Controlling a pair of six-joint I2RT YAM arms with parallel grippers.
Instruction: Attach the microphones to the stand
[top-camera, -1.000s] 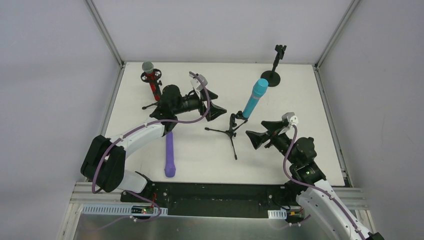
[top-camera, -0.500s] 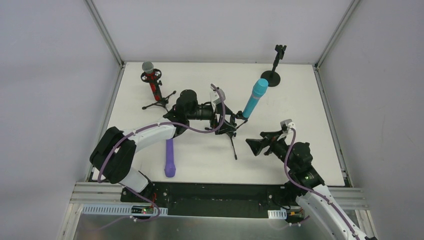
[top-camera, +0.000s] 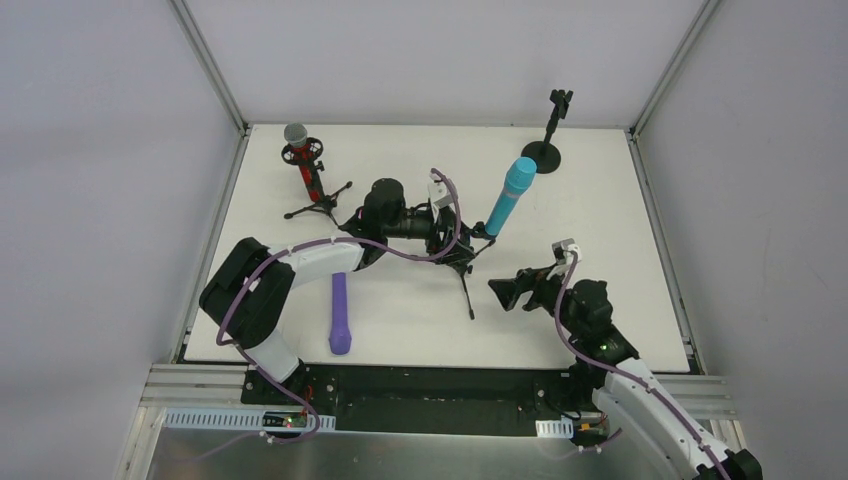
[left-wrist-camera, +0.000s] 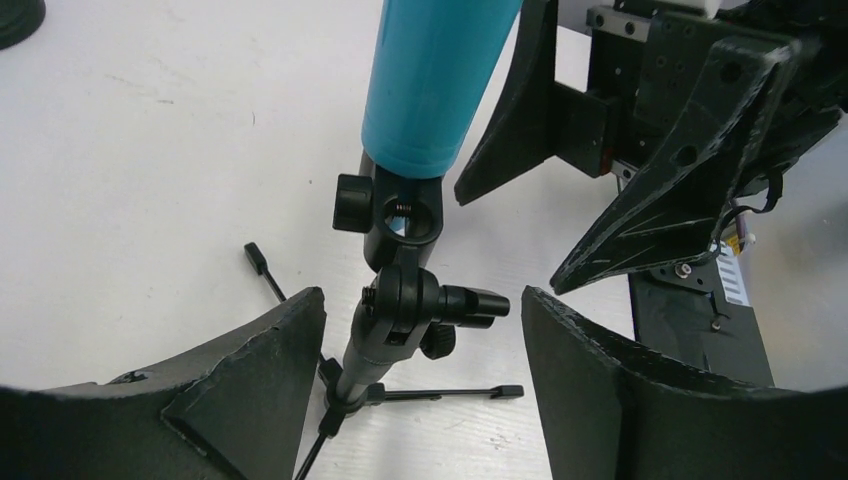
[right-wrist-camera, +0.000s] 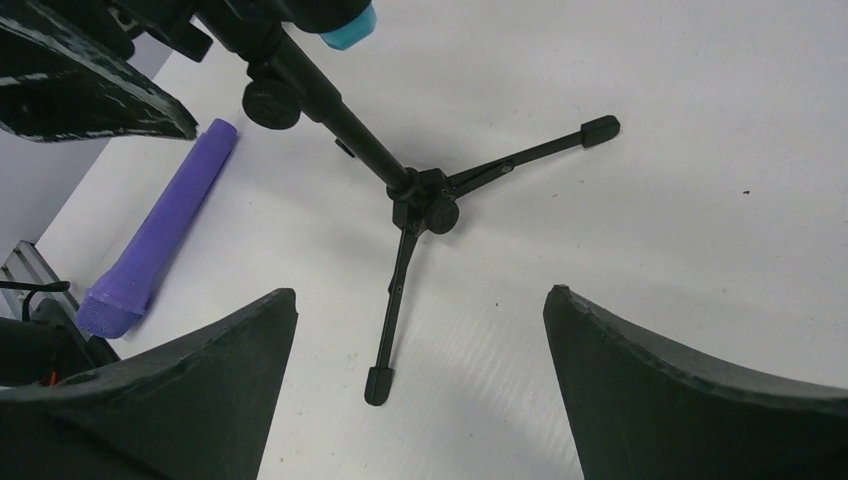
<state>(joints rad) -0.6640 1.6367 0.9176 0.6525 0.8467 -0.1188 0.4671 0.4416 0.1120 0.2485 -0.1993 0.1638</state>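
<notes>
Advanced left end effector gapes astride the tripod stand, partly hiding it overhead; right end effector gapes.

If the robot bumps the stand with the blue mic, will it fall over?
Probably tippy: the cyan microphone leans far out from the tripod stand, whose legs look thin. It should feel stiff, not wobbly, being seated in the holder.

Bright, even light; soft shadows
</notes>
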